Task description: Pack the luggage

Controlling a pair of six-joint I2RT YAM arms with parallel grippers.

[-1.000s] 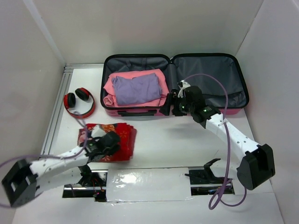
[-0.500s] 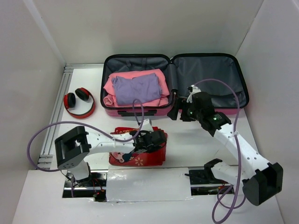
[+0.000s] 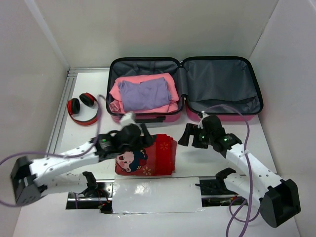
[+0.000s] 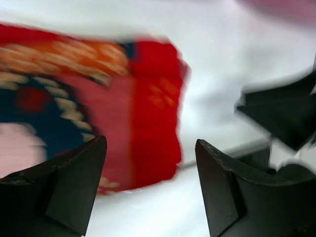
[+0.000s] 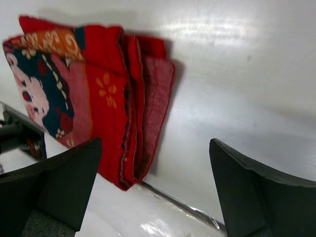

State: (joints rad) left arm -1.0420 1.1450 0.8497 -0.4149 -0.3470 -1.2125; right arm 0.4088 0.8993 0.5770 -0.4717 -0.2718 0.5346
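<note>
At upper centre, luggage [image 3: 222, 84]: laid open flat.
Left gripper [image 3: 143, 134]: held spread over red cloth [image 3: 158, 158], below luggage.
Right gripper [image 3: 186, 136]: held spread, empty, just below luggage.

The luggage [image 3: 222, 81] lies open at the back of the surface [image 3: 281, 138], with pink and purple clothes [image 3: 144, 94] in its left half and red headphones [image 3: 83, 108] to its left. In front lies a folded red cloth [image 3: 155, 157] with a cartoon face. The left hand [image 3: 143, 136] is over its back left corner, the right hand [image 3: 187, 136] just beside its right edge.
</note>
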